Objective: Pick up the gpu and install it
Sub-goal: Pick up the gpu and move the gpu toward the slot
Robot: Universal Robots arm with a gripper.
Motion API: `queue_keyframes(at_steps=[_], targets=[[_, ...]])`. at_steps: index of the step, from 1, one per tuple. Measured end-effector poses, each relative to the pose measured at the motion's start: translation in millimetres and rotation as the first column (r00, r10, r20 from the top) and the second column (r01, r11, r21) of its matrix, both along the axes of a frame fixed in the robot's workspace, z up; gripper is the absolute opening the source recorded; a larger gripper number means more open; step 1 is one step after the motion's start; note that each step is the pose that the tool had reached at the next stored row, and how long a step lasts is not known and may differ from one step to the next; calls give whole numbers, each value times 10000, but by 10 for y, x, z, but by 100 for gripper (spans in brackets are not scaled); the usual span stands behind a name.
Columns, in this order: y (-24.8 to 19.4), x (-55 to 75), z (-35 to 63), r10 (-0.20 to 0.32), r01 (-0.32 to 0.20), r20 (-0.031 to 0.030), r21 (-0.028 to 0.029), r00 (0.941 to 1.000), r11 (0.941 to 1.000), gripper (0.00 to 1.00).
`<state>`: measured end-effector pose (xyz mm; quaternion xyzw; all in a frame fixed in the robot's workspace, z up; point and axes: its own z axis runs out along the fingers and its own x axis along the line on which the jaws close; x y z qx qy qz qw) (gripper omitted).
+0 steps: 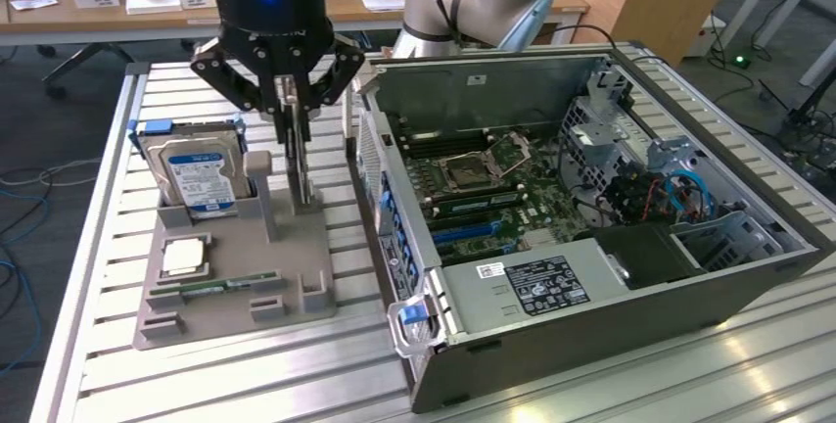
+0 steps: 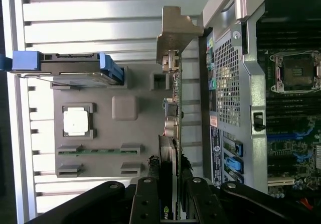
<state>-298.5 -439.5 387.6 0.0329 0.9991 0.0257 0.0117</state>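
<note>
The gpu (image 1: 300, 164) is a thin dark card seen edge-on, upright over the back right of the grey parts holder (image 1: 249, 247). My gripper (image 1: 290, 110) comes down from above and is shut on the card's top edge. In the wrist view the gpu (image 2: 173, 108) runs between my two black fingers (image 2: 149, 199), with its pale metal bracket (image 2: 175, 28) at the far end. The card's lower end is close to the holder; I cannot tell whether it still touches it. The open computer case (image 1: 575, 325) lies just to the exterior view's right, its motherboard slots (image 1: 464, 232) exposed.
On the holder (image 2: 130, 133) sit a silver hard drive with blue rails (image 1: 196, 173) (image 2: 70, 66), a square processor (image 1: 183, 257) (image 2: 76, 121) and a green memory stick (image 1: 215, 286) (image 2: 95, 151). The case's perforated rear wall (image 2: 228, 83) stands close beside the card. Desks and cables lie beyond the slatted table.
</note>
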Motion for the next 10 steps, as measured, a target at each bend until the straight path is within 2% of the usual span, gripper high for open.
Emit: queue_keyframes(at_steps=[10], targets=[[0,0,217,-1,1,0,0,10000,10000,26]])
